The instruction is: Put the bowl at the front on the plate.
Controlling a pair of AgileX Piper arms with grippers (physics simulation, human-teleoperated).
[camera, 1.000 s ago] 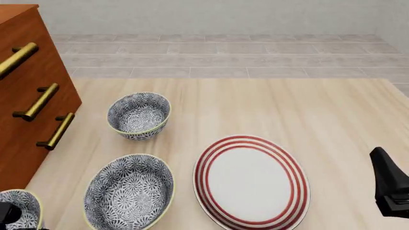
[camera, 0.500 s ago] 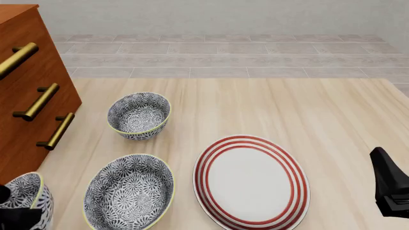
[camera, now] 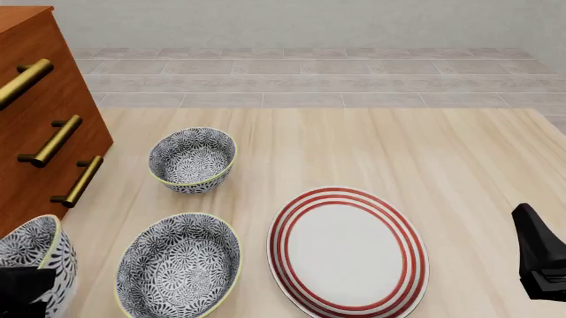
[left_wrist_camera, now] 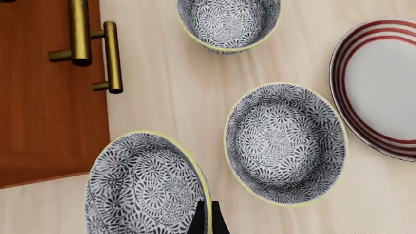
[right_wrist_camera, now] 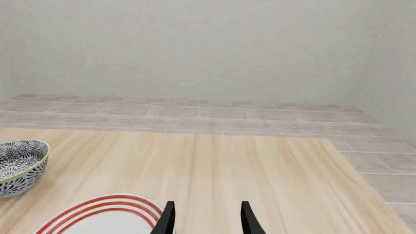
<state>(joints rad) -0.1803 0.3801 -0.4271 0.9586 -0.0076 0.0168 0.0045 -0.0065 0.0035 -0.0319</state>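
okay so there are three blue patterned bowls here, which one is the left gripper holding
The deep blue-and-white floral bowl nearest the front, beside the wooden cabinet. The left gripper clamps its rim; the two other bowls sit untouched on the table.

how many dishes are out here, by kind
bowls, blue-and-white floral: 3 (the bowl gripped at its rim by the left gripper, the middle bowl, the far bowl)
plates, white with red rings: 1 (the plate)
total: 4 dishes
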